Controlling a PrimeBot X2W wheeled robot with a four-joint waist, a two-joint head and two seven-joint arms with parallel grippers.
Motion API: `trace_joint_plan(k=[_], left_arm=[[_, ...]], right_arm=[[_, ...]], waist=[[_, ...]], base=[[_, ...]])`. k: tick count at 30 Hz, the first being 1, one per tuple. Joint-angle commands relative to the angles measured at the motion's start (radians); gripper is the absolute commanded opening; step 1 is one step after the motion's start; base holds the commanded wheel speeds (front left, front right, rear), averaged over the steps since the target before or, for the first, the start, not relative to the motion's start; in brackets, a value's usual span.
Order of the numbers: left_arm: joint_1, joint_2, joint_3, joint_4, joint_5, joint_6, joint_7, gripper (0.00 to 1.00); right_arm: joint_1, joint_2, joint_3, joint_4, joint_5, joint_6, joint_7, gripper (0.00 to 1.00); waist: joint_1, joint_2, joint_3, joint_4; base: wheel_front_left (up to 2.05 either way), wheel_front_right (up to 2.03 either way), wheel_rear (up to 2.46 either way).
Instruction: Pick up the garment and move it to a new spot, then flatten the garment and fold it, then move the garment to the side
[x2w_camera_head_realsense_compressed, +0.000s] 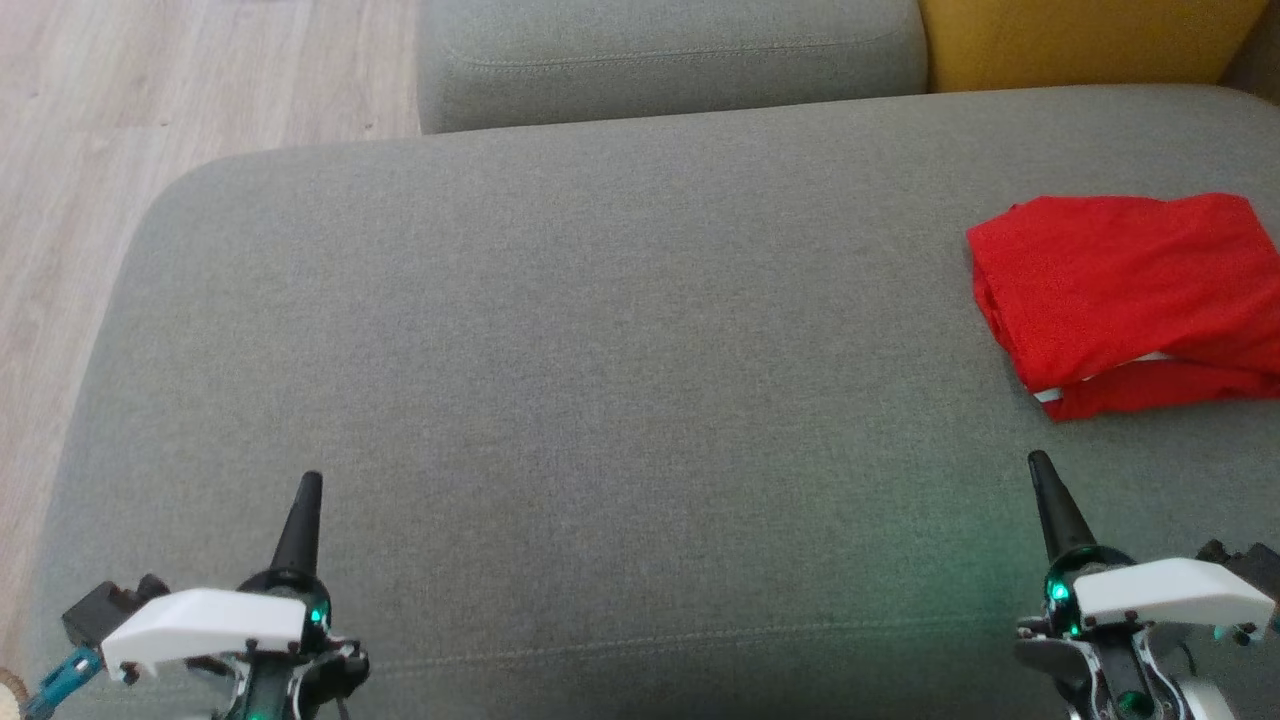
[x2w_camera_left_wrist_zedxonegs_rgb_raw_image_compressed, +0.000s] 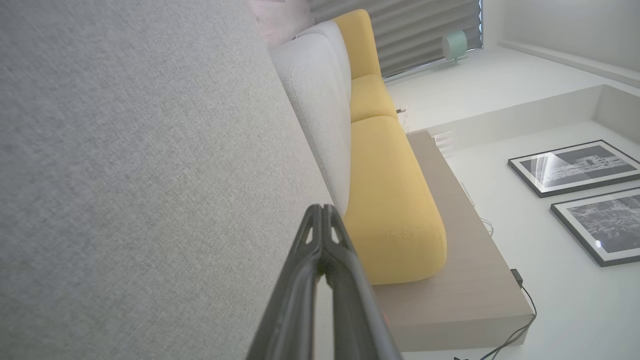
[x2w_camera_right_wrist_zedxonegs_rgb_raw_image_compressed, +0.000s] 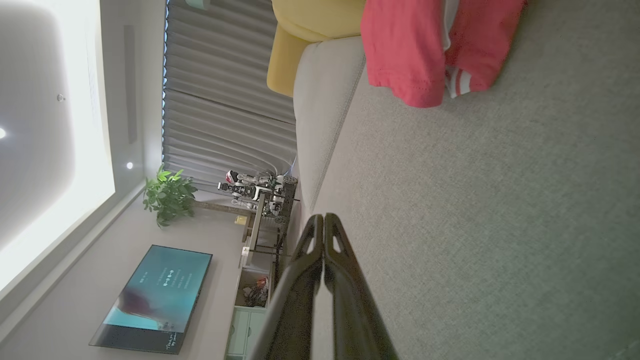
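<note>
Head view puts you at the last step, I think: the red garment (x2w_camera_head_realsense_compressed: 1125, 290) lies folded in a neat stack at the right side of the grey sofa seat (x2w_camera_head_realsense_compressed: 600, 350), well apart from both claws. It looks moved to the side already. If so, your next move calls for very little: hold the arms low and back, and do not bump the stack. If you want it further over, the right claw must open, reach forward and to the right, and pinch the near edge where the layers meet, so the fold does not fall open.

Now the claws. The left claw (x2w_camera_head_realsense_compressed: 310, 485) is shut tight, its two fingers pressed into one point. It holds nothing and hangs over bare seat. The right claw (x2w_camera_head_realsense_compressed: 1042, 465) is the same: fingers together, nothing between them. It is nearer the garment but not touching it. I cannot tell if either tip rests on the seat or floats just over it. Past the garment sits a yellow cushion (x2w_camera_head_realsense_compressed: 1080, 40), and wood floor (x2w_camera_head_realsense_compressed: 150, 100) shows off to the left.
</note>
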Motion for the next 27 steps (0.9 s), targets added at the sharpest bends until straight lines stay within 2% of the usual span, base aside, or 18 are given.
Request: trace_joint_plan(k=[1,27], left_arm=[[-0.059,0.015,0.042,-0.026,-0.028,-0.014,0.011,0.00],[-0.126,0.013,0.114,0.025,-0.325,-0.085,0.083,0.00]], right_arm=[[-0.050,-0.018,0.008,-0.028,0.030,0.000,0.008,0.00],[-0.100,-0.014,-0.037,-0.007,0.305,0.000,0.081,0.00]], waist=[[0.0000,0.0000,0.001,0.000],[0.0000,0.0000,0.012,0.011]], base=[[0.00,0.00,0.00],[0.00,0.00,0.00]])
